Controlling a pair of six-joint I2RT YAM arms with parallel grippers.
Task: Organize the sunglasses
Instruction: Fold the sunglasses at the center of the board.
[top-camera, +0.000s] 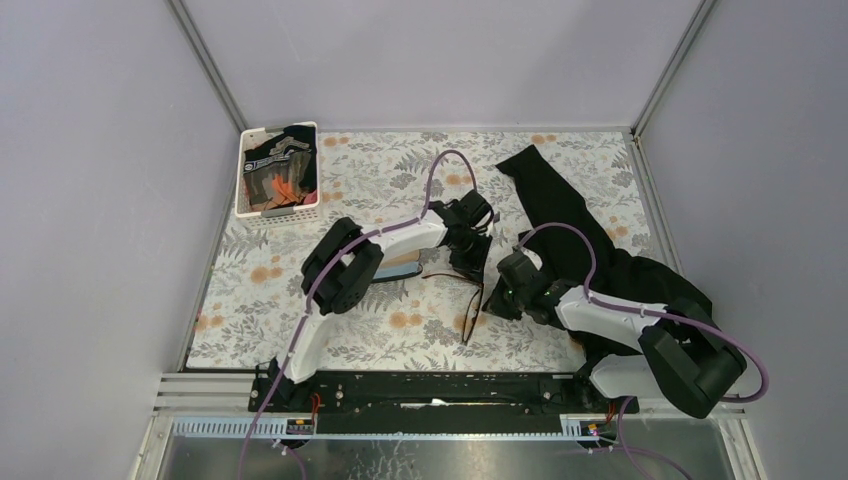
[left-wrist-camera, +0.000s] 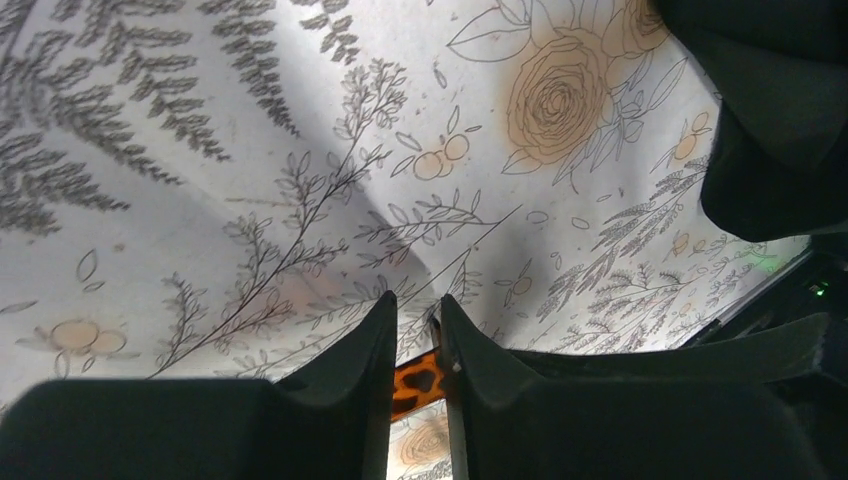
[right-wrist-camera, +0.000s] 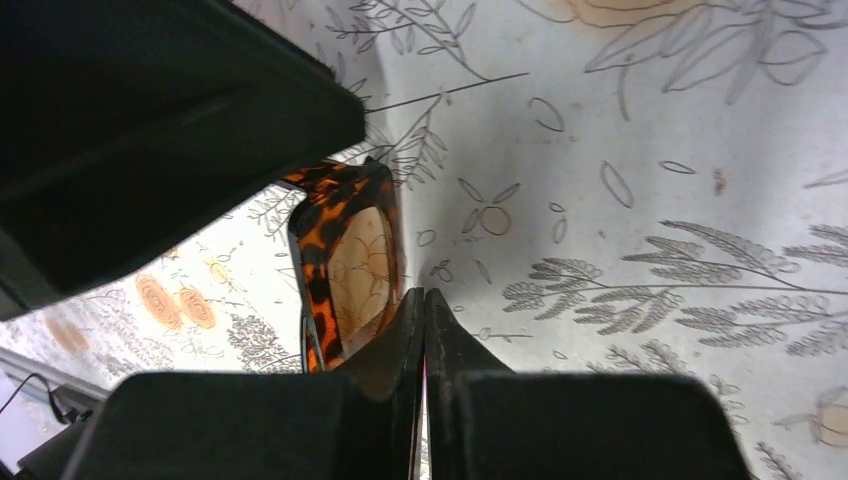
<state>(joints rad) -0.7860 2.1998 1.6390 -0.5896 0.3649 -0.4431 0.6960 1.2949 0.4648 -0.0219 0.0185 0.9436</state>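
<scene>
The sunglasses (top-camera: 470, 318) rest on the floral table mat between my two grippers, their thin arms trailing left and toward me. My left gripper (top-camera: 470, 262) points down from behind, and in the left wrist view it (left-wrist-camera: 418, 312) is partly open around the tortoiseshell frame (left-wrist-camera: 420, 380). My right gripper (top-camera: 497, 298) sits at the glasses' right side. In the right wrist view it (right-wrist-camera: 425, 296) has its fingers pressed together. The amber lens and frame (right-wrist-camera: 350, 262) lie against the left finger. I see nothing between the pads.
A white basket (top-camera: 278, 170) with dark items stands at the back left. A black garment (top-camera: 570, 220) sprawls along the right side, partly under the right arm, and shows in the left wrist view (left-wrist-camera: 770, 120). A tan object (top-camera: 400, 268) lies under the left arm.
</scene>
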